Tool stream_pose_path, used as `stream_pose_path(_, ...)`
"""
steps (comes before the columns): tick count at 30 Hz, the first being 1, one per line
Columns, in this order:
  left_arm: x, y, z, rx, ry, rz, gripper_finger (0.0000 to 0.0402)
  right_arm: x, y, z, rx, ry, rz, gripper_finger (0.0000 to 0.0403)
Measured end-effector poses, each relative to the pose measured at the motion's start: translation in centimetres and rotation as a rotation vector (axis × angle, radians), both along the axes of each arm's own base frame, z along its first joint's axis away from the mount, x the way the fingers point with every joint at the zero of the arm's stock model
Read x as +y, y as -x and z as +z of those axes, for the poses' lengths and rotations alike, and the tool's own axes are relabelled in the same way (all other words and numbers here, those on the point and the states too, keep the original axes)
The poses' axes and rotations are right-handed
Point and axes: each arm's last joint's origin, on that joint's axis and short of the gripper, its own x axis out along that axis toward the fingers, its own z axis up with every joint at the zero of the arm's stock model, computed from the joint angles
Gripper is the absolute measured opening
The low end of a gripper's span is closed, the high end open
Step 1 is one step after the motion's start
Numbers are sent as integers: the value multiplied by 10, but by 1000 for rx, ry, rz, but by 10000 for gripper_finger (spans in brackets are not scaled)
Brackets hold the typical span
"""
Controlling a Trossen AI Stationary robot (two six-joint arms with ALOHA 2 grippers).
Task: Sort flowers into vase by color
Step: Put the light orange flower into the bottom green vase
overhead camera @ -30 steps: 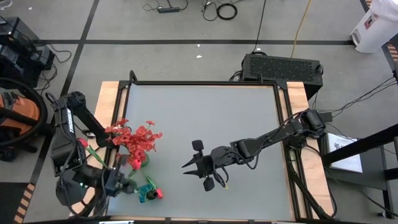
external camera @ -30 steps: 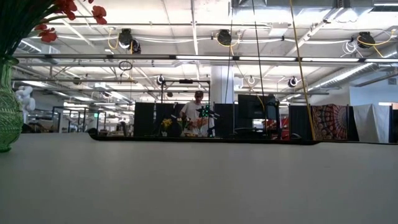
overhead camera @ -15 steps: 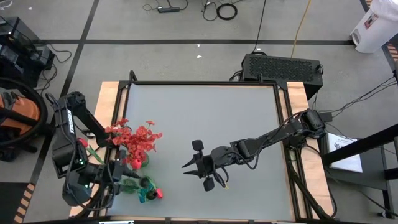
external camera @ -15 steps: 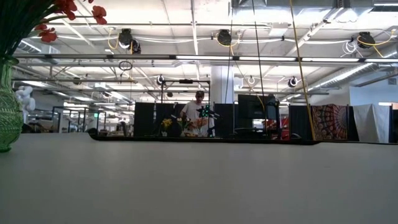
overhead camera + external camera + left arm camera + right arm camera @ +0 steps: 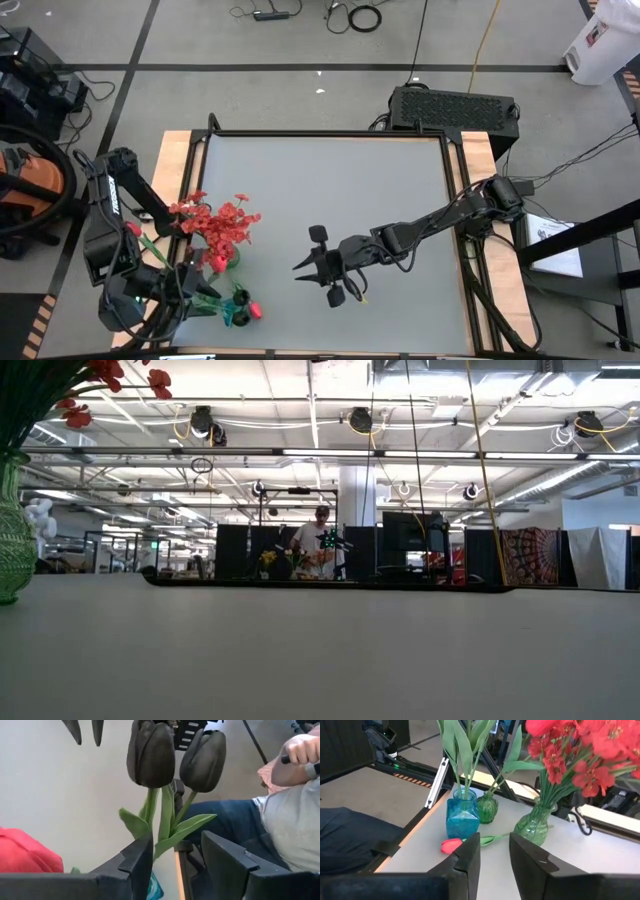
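Observation:
Two black tulip buds [image 5: 150, 755] on green stems stand in the blue glass vase [image 5: 462, 817] near the table's near left corner. My left gripper [image 5: 177, 855] is open just left of that vase [image 5: 238, 315], and the stems show in line with the gap between its fingers. Frilly red blooms [image 5: 225, 225] fill the larger green vase [image 5: 535, 825]. A small green vase [image 5: 487, 807] stands behind the blue one. One red-pink tulip [image 5: 452, 845] lies flat on the table beside the blue vase. My right gripper [image 5: 305, 265] hovers open at mid-table, pointing at the vases.
A seated person's arm and hand [image 5: 300, 755] and jeans show just off the table's near left corner. The table's wooden side rail [image 5: 175, 170] runs along the left edge. Bare grey tabletop [image 5: 330, 180] spreads across the middle and far side.
My left gripper has opened beside the blue vase. One of the black tulips has been let go in the vase. The right arm has kept still.

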Motion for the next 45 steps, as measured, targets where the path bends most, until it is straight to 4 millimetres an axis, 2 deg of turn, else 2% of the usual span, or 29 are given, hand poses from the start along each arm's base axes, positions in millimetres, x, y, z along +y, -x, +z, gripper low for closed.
stream_pose_path(6, 1, 0, 5, -67, -31, -29, 173, 4, 2, -4, 41, -17, 1, 96)
stream_pose_path(10, 11, 2, 13, -140, -56, -4, 173, 11, 0, -14, 66, -7, 14, 96)
stream_pose_path(19, 51, 16, 40, -359, -201, 77, 173, 18, -9, -46, 135, 17, 16, 96)
stream_pose_path(25, 86, 29, 52, -466, -354, 178, 173, 19, -11, -51, 142, 15, 15, 96)
stream_pose_path(33, 128, 49, 49, -431, -430, 197, 173, 19, -11, -51, 139, 19, 16, 96)
stream_pose_path(38, 145, 59, 45, -374, -427, 110, 173, 19, -11, -51, 137, 25, 19, 96)
stream_pose_path(45, 171, 72, 43, -361, -438, 95, 173, 18, -11, -51, 136, 32, 20, 96)
